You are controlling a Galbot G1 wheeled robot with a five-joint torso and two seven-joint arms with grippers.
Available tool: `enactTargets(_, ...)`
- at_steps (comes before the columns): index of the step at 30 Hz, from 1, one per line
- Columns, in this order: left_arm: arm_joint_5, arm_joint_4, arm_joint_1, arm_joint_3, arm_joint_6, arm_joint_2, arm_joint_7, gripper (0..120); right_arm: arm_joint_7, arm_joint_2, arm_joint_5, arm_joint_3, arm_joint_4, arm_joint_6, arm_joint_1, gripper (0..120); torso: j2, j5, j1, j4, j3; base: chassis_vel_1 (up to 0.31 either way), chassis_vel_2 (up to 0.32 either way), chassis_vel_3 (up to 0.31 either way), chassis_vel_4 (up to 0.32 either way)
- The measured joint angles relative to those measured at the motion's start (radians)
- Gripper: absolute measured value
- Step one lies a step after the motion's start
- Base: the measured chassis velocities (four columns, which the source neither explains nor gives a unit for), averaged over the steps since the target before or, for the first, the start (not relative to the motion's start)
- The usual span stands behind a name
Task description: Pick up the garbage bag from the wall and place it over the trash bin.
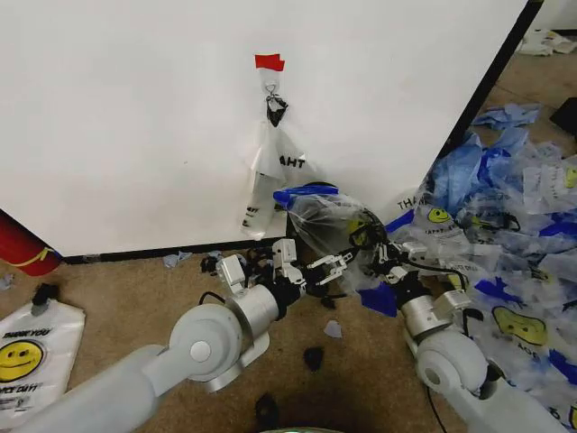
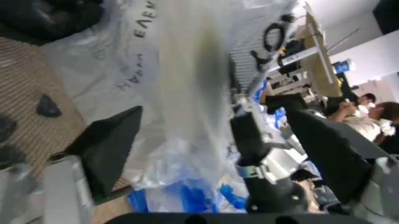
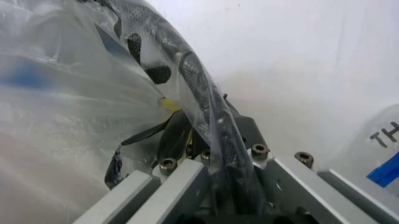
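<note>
The garbage bag [image 1: 326,215], clear plastic with blue handle strips, lies draped over the trash bin at the foot of the white wall [image 1: 135,117]. In the right wrist view the black mesh trash bin [image 3: 187,79] shows through the plastic. My right gripper [image 1: 371,240] is at the bin's right rim; the right wrist view shows the gripper [image 3: 215,163] shut on the plastic-covered rim. My left gripper [image 1: 313,263] is at the bag's near left side. It [image 2: 212,126] stands open in the left wrist view, its dark fingers [image 2: 112,144] wide apart with the bag [image 2: 181,70] loose between them.
A narrower clear bag [image 1: 270,158] hangs on the wall under red tape [image 1: 269,61]. A red cylinder [image 1: 22,248] stands far left and a white smiley bag [image 1: 32,356] lies near left. A pile of bags [image 1: 514,207] covers the floor right. Dark scraps [image 1: 313,358] dot the carpet.
</note>
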Motion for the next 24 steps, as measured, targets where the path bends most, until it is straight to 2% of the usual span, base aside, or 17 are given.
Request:
enactTargets(7,0.01,0.006,0.0,0.006,-0.011,-0.01,-0.011,66,0.0,-0.002,0.014,0.0,0.008,0.0,-0.003,0,0.0,0.0,0.0,0.0,0.0,0.0,0.0,0.0,0.0)
enactTargets(8,0.01,0.006,0.0,0.006,-0.011,-0.011,-0.011,57,-0.001,-0.004,0.019,0.0,0.012,0.0,-0.008,0,0.0,0.0,0.0,0.0,0.0,0.0,0.0,0.0,0.0)
enactTargets(11,0.01,0.006,0.0,0.006,-0.011,-0.011,-0.012,52,-0.003,-0.006,0.02,0.0,0.014,0.0,-0.01,0,0.0,0.0001,0.0,0.0,0.0,0.0,0.0,0.0,0.0)
enactTargets(13,0.013,0.006,0.003,0.006,-0.013,-0.011,-0.012,39,-0.004,-0.014,0.029,0.004,0.019,0.0,-0.014,0,0.0,0.0,0.0,0.0,0.0,0.0,0.0,0.0,0.0)
enactTargets(16,0.014,0.006,0.003,0.007,-0.015,-0.011,-0.012,32,-0.004,-0.019,0.039,0.006,0.022,0.0,-0.015,0,0.0,0.0,0.0,0.0,0.0,0.0,0.0,0.0,0.0)
enactTargets(21,0.019,0.006,0.004,0.011,-0.016,-0.013,-0.011,9,-0.004,-0.029,0.069,0.006,0.028,-0.001,-0.014,0,0.0,0.0,0.0,0.0,0.0,0.0,0.0,0.0,0.0)
enactTargets(23,0.02,0.006,0.004,0.011,-0.017,-0.013,-0.011,8,-0.004,-0.03,0.073,0.006,0.028,-0.001,-0.013,0,0.0,0.0001,0.0,0.0,0.0,0.0,0.0,0.0,0.0)
enactTargets(24,0.022,0.006,0.004,0.011,-0.018,-0.013,-0.01,3,-0.004,-0.031,0.079,0.006,0.028,-0.001,-0.012,0,0.0,0.0,0.0,0.0,0.0,0.0,0.0,0.0,0.0)
